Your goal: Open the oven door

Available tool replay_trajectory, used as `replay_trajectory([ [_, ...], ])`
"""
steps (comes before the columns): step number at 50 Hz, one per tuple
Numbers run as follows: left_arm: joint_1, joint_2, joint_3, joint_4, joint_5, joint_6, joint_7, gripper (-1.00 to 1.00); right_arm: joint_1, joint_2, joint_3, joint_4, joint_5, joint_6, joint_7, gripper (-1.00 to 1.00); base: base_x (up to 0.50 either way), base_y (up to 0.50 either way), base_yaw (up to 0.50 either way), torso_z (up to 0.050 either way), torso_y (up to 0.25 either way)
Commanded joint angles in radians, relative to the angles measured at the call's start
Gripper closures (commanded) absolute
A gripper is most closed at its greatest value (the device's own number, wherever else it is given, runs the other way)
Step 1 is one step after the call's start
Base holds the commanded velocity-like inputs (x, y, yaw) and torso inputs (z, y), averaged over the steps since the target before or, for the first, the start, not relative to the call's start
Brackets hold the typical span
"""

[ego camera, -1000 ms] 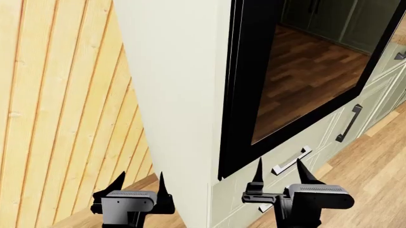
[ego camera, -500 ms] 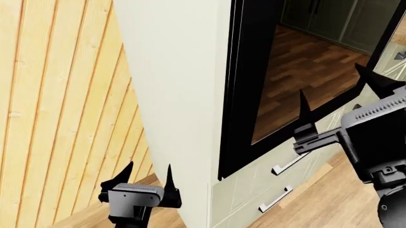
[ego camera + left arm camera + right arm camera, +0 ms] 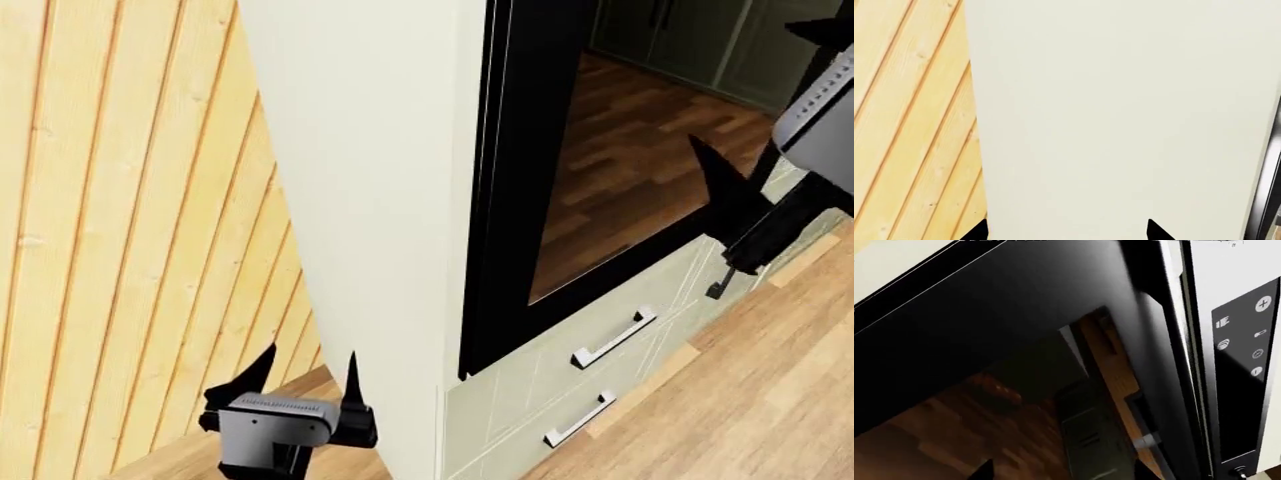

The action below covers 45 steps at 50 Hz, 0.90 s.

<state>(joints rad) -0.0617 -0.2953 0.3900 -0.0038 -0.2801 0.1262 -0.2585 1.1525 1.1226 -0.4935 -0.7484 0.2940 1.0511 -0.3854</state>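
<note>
Oven door (image 3: 627,160): shut, flush in the pale cabinet (image 3: 374,200), above two drawers (image 3: 587,370).
Left pincer (image 3: 304,385): spread, empty, low beside the cabinet's side.
Right pincer (image 3: 781,110): raised before the glass, spread, empty.

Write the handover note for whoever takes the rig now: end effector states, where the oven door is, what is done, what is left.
Left end effector: open, empty, low beside the pale cabinet side.
Right end effector: raised in front of the oven door, holding nothing; open or shut cannot be told.
Oven door: looks shut, flush in its black frame, above two drawers.
Done: right arm is up at the door.
Left: find the handle, grip it, pull the door open.
</note>
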Motion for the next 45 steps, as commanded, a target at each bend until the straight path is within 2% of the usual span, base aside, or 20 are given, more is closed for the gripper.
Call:
replay_trajectory([
  [1,0.017,-0.005,0.004,0.027,-0.008,-0.01,-0.009,-1.0,0.201,0.06,-0.187,0.078,-0.101,0.036,-0.197,-1.0,0.0,0.0,0.0,0.0,0.0],
  [10,0.01,0.008,0.011,0.022,-0.009,-0.015,-0.018,-1.0,0.313,0.061,-0.291,0.153,-0.223,-0.001,-0.294,-1.0,0.0,0.0,0.0,0.0,0.0],
  [21,-0.005,0.013,0.014,0.007,-0.016,-0.015,-0.015,-1.0,0.363,0.05,-0.345,0.252,-0.322,-0.074,-0.301,-1.0,0.0,0.0,0.0,0.0,0.0],
  [36,-0.017,0.017,0.016,-0.015,-0.023,-0.004,-0.014,-1.0,0.451,-0.126,-0.405,0.572,-0.47,-0.295,-0.186,-1.0,0.0,0.0,0.0,0.0,0.0],
  [45,-0.011,0.017,0.014,-0.022,-0.029,0.006,-0.016,-1.0,0.471,-0.214,-0.408,0.69,-0.485,-0.376,-0.126,-1.0,0.0,0.0,0.0,0.0,0.0],
])
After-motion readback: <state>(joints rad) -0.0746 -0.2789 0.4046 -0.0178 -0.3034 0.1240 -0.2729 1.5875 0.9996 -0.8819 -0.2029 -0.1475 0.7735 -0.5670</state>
